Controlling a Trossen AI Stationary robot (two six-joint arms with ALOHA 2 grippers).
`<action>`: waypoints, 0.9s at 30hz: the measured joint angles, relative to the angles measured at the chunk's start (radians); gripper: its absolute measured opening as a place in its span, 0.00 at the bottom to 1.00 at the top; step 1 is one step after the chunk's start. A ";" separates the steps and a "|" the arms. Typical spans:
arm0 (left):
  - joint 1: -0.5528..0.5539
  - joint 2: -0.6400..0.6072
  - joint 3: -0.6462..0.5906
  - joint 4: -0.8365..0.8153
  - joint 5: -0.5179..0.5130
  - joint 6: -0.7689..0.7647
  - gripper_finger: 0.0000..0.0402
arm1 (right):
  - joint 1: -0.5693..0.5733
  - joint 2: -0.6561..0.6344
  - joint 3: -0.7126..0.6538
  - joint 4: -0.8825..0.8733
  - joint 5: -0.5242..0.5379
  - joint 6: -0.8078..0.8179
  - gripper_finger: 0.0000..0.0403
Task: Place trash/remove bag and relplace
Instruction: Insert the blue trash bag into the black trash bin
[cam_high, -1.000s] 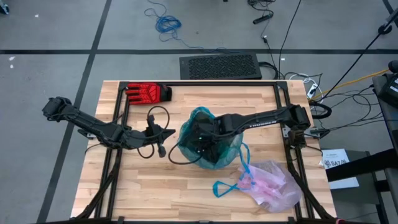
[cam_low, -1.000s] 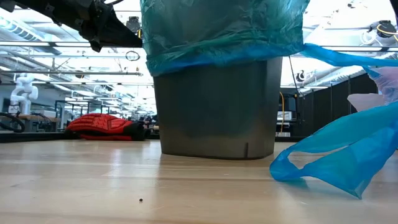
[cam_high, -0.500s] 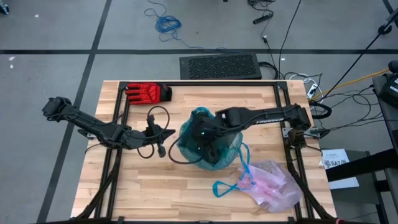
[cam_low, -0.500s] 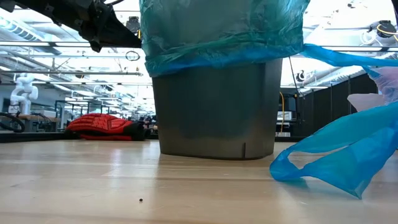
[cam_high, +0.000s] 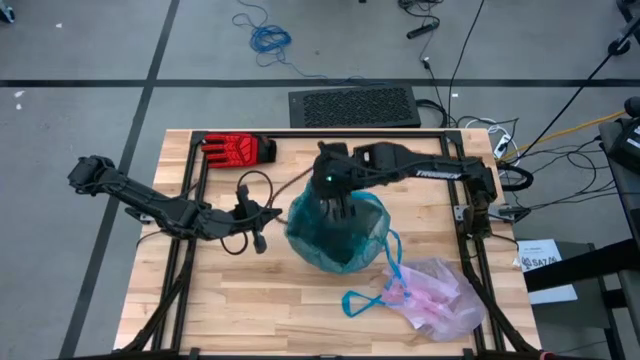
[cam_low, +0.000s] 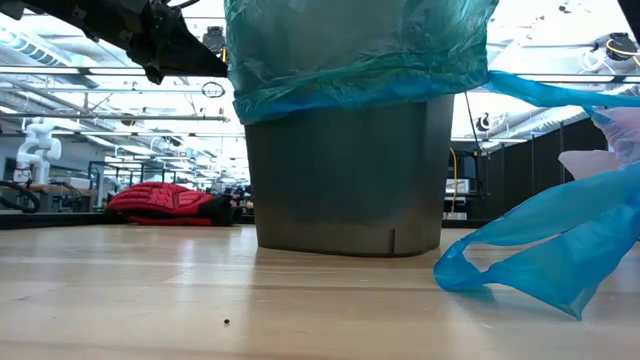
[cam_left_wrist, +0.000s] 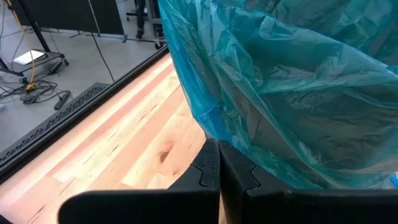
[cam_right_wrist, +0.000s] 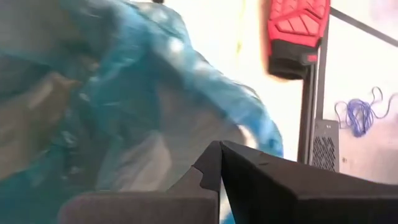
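A grey bin (cam_low: 345, 170) lined with a teal-green plastic bag (cam_high: 335, 232) stands mid-table. My right gripper (cam_high: 340, 207) hangs shut above the bin's far rim, pointing steeply down into the teal bag (cam_right_wrist: 93, 106), with nothing between its fingers. My left gripper (cam_high: 266, 214) is shut and waits just left of the bin, a small gap from the teal bag (cam_left_wrist: 280, 81). The pale pink bag (cam_high: 440, 295) lies crumpled on the table at the near right, its blue drawstring loops (cam_high: 368, 298) spread toward the bin. No trash shows plainly.
A red glove (cam_high: 238, 148) lies at the table's far left corner. A black metal frame (cam_high: 190, 180) runs along the table's sides. A blue drawstring loop (cam_low: 540, 245) lies in front of the bin on the right in the low view. Bare wood lies at the near left.
My right gripper has risen out of the bin's mouth and drawn back toward the table's far edge, staying shut. The teal bag's rim has settled slightly; the bin has stayed where it was.
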 joint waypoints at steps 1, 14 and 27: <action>0.000 0.000 0.000 0.000 0.000 0.000 0.00 | -0.011 0.000 0.000 0.002 0.000 -0.003 0.00; 0.000 0.000 0.000 0.000 0.021 -0.001 0.00 | -0.156 0.001 -0.140 0.074 -0.037 -0.038 0.00; 0.000 0.000 0.000 0.006 0.028 -0.001 0.00 | -0.181 0.001 -0.247 0.146 -0.154 -0.029 0.00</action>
